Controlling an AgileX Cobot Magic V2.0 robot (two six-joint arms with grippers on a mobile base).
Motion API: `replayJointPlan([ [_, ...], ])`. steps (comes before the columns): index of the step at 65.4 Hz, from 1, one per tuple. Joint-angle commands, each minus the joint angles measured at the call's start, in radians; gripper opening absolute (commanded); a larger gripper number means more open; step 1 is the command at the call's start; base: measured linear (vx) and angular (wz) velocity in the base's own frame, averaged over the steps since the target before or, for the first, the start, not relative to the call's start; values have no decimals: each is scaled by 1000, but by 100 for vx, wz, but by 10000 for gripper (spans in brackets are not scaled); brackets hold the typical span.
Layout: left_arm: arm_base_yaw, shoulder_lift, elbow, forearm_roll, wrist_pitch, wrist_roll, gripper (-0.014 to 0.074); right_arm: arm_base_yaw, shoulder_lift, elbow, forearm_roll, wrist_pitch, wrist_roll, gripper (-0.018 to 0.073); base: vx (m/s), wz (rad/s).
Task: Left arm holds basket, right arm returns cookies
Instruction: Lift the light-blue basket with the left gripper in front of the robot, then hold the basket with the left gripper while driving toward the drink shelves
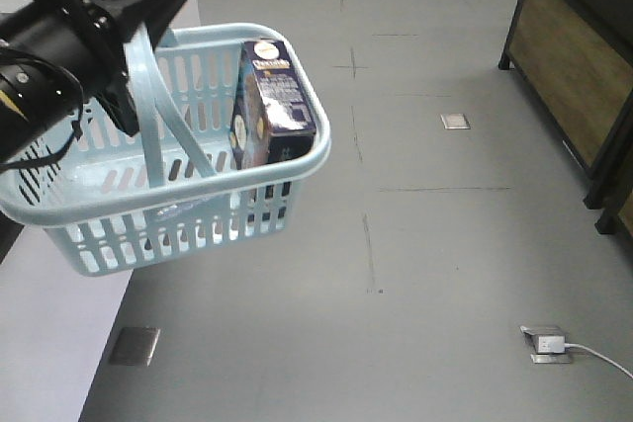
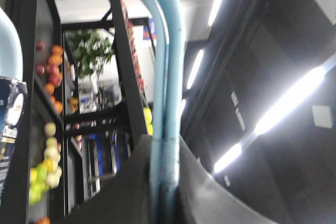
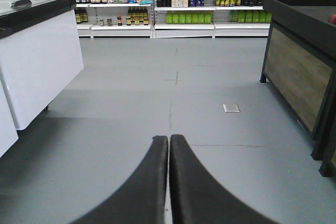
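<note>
The light blue basket hangs in the air at the left of the front view. Its two loop handles rise together into my left gripper, which is shut on them. In the left wrist view the handles run down between the dark jaws of the left gripper. The navy cookies box stands tilted inside the basket against its right wall; its edge shows as cookies at the far left. My right gripper is shut on nothing, held level high over the grey floor, and is out of the front view.
A dark wood-panelled stand lines the right side. A floor socket with a white plug and a metal floor plate lie on the floor. A white counter stands at the left, and shelves of bottles are far ahead.
</note>
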Motion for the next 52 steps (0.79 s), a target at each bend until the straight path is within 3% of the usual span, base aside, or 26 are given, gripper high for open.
replayJointPlan([
  [1,-85,-57,4,-37,-84,5,-8,0,-11,0,-9,-76,0,-8,0,0],
  [9,-206,-65,50,-40,-77,31,-8,0,-11,0,-9,-76,0,-8,0,0],
  [16,-310,-66,83,-87,-68,77,-8,0,-11,0,-9,-76,0,-8,0,0],
  [27,-456,-66,119,-290,-64,252,-8,0,-11,0,-9,-76,0,-8,0,0],
  [34,-555,-66,133,-454,-77,411,-8,0,-11,0,-9,-76,0,-8,0,0],
  [41,-632,-66,134,-560,-80,513,-8,0,-11,0,-9,-76,0,-8,0,0],
  [52,-690,-66,134,-710,-87,648,-8,0,-11,0,-9,-76,0,-8,0,0],
])
